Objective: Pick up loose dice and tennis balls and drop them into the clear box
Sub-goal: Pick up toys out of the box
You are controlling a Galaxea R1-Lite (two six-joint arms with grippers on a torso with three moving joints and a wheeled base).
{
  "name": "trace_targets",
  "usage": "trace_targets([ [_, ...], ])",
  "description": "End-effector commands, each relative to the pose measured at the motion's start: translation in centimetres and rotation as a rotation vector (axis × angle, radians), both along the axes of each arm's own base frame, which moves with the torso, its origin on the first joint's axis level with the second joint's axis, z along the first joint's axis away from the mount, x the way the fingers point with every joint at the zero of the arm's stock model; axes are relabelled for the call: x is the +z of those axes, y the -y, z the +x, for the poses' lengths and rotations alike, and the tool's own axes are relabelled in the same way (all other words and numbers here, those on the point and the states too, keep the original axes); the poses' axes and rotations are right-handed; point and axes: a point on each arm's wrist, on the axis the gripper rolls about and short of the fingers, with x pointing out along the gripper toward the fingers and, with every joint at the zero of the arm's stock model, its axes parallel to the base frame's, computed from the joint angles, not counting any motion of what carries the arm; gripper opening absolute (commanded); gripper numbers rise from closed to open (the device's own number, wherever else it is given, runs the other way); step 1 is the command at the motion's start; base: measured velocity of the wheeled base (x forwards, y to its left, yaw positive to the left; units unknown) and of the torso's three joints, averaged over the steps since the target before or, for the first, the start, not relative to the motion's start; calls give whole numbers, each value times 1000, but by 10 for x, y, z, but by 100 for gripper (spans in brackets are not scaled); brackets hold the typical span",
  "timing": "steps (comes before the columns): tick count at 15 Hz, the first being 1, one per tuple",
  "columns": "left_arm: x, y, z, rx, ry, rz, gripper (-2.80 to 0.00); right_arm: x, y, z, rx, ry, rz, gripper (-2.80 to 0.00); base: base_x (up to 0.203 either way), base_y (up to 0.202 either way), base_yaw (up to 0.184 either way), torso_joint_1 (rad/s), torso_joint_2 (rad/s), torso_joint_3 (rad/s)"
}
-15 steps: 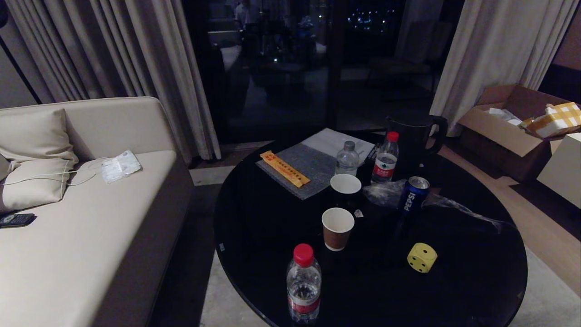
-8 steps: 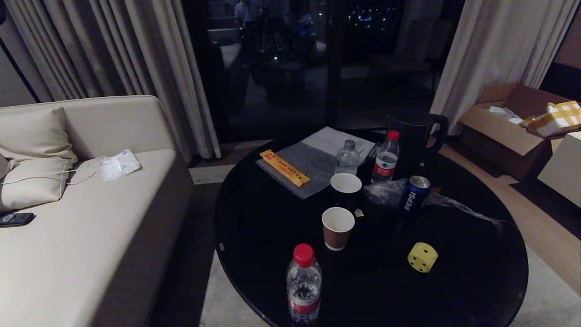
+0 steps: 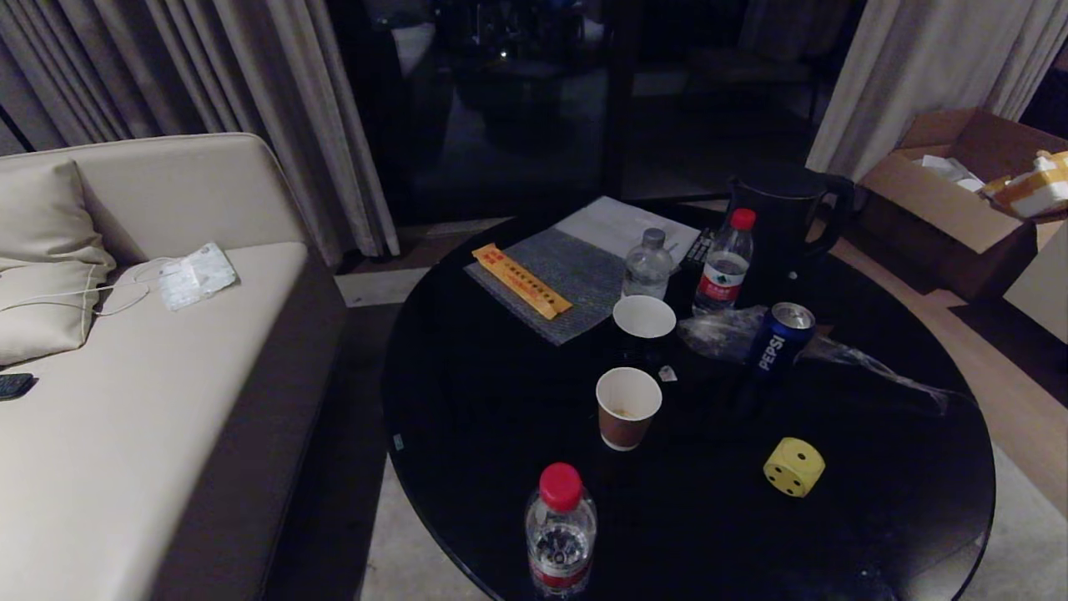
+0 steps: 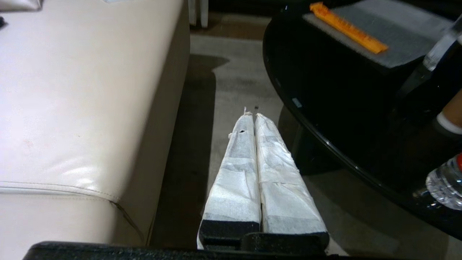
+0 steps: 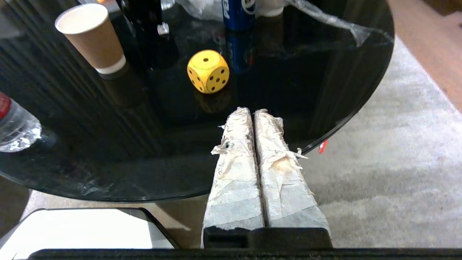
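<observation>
Yellow and probably soft foam, the die [image 5: 208,71] sat alone on the black glass table [image 5: 343,65] near the Pepsi can [image 3: 778,337], likely light, best pinched across opposite flat faces by the right gripper [image 5: 251,111], whose jaws were pressed together.

Near bottle [image 3: 560,534] base cut off; kettle [image 3: 784,225] indistinct.

— Seen past the black table [image 4: 325,90]?
— Left gripper [image 4: 254,115], taped fingers pressed together, hanging over the carpet beside the table's edge. Beige sofa [image 4: 90,90] left of the gripper, away from the table.
— On the table?
— Orange strip [image 4: 348,27] lying on a grey mat [image 4: 404,39]; water bottle [image 4: 445,184] near the rim.
</observation>
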Motion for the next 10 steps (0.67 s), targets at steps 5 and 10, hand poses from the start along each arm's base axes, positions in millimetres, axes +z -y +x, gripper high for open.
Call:
trace_targets([
  [5, 0, 0, 0, 1, -3, -1, -280, 0, 0, 0, 1, -3, 0, -280, 0, 0, 0, 2, 4, -203],
  [10, 0, 0, 0, 1, -3, -2, -280, 0, 0, 0, 1, -3, -3, -280, 0, 0, 0, 3, 4, -199],
])
